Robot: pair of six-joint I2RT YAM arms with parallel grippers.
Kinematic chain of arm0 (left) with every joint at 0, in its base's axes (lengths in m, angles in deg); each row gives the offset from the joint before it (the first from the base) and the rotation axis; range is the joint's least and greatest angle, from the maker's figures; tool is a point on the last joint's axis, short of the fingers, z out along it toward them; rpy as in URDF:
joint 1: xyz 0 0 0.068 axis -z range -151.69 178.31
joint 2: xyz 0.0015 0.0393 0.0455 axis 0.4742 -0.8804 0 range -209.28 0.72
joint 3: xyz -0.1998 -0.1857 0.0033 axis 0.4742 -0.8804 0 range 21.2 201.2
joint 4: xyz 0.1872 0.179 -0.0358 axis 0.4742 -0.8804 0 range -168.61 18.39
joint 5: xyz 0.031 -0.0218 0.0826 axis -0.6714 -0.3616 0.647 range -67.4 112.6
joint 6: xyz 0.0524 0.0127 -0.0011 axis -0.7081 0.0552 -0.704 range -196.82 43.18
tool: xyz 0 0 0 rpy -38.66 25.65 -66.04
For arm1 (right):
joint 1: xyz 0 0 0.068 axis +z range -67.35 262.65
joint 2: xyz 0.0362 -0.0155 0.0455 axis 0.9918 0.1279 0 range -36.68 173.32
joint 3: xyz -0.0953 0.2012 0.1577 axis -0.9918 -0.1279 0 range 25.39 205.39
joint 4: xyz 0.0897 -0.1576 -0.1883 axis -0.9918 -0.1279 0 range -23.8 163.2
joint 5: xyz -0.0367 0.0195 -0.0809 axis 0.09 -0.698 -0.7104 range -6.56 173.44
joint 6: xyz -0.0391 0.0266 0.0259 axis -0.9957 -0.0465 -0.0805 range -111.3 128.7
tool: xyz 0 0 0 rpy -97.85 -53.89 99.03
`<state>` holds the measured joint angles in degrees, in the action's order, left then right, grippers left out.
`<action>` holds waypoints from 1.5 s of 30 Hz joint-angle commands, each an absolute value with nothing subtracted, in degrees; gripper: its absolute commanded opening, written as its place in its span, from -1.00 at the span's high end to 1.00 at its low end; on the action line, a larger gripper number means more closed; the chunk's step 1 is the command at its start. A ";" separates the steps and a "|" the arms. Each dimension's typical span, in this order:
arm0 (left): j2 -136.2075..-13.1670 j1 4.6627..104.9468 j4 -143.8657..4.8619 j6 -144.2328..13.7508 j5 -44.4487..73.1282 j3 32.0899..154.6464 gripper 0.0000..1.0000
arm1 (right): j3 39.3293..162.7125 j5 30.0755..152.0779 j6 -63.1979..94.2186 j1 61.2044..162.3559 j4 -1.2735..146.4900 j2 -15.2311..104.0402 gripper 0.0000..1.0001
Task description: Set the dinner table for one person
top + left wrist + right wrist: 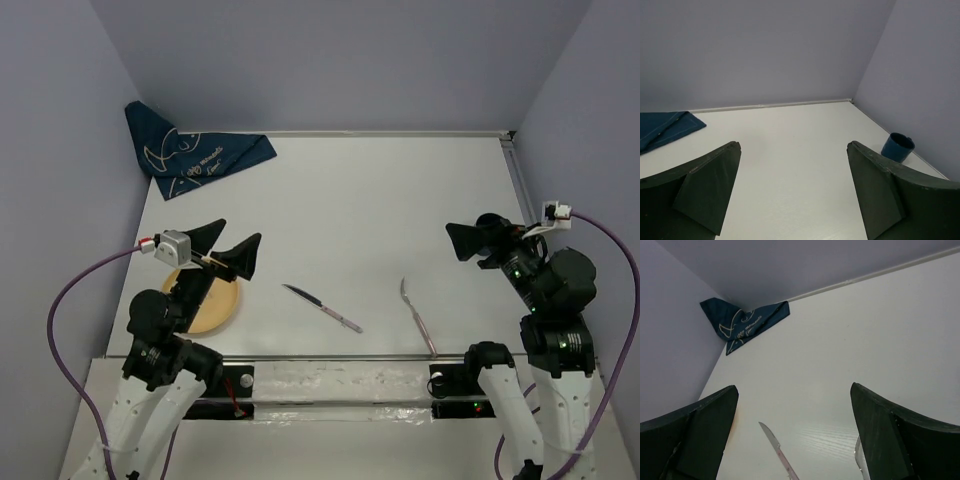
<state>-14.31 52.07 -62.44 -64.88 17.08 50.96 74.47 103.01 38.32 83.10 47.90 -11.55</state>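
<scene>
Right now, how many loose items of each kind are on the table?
Dark blue folded cloth placemat: 1
Tan round plate: 1
Pink-handled knife: 1
Pink-handled fork: 1
Dark blue mug: 1
Total on the white dinner table: 5

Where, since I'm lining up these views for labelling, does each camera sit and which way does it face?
Top external: above and behind the bases, looking down on the dinner table; both arms show, with left gripper and right gripper open.
Left wrist: on the left arm, facing the far right corner and a blue mug; its fingers show.
Right wrist: on the right arm, facing the far left corner; its fingers show.
Shared: the dark blue placemat lies in all three; the knife in top and right wrist.
</scene>
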 commanded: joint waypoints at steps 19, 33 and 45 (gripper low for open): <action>-50.24 49.58 -67.74 -55.37 35.87 76.55 -0.98 | 71.88 117.71 39.98 82.92 71.26 8.32 -1.00; -94.53 34.38 -71.52 -51.16 47.03 97.65 0.17 | 73.37 103.04 33.66 105.40 73.38 16.49 0.08; -119.59 28.74 -75.65 -45.89 42.47 116.55 -0.22 | 73.55 102.51 30.41 112.80 74.17 25.02 -0.01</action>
